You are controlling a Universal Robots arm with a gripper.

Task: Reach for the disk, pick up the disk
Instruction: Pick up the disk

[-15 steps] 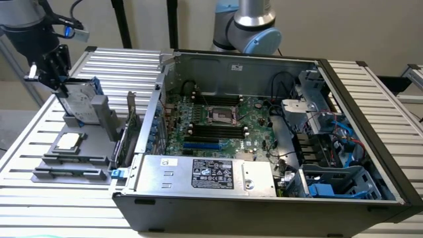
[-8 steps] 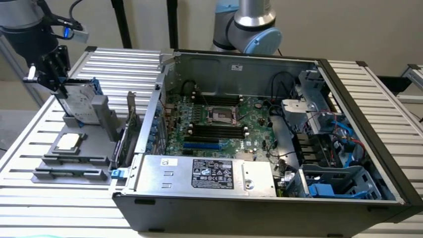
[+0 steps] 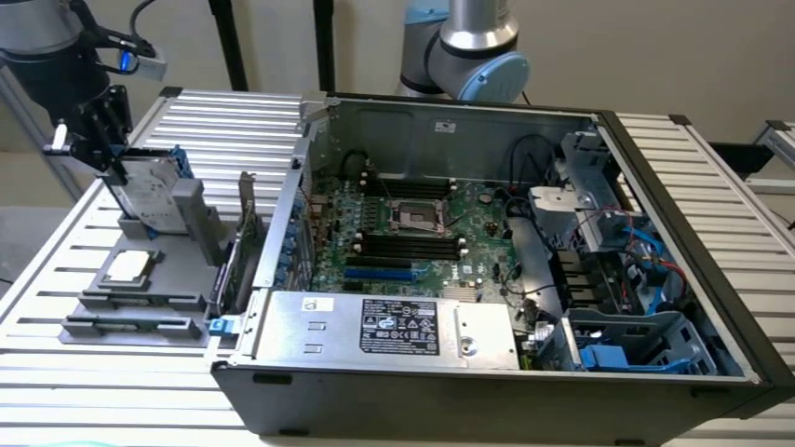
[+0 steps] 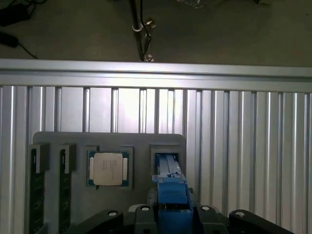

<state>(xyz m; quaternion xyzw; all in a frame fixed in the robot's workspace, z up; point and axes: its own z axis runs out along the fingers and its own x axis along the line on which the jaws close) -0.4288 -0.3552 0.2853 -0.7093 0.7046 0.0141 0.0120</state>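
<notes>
Slatted metal surface (image 3: 74, 372) carrying an open computer case (image 3: 497, 400) on the right. On the left sits a grey holder (image 3: 130, 312), with a small square chip (image 3: 130, 267) lying flat in it. Just beyond the chip, the disk (image 3: 152, 194) stands on edge in the holder's slot (blue bracket along its edges). The gripper (image 3: 112, 166) is down at the disk's top edge; whether the jaws pinch it or stand spread cannot be told. The reach looks complete, but the disk sits seated in its slot, so the lift is not yet done.
</notes>
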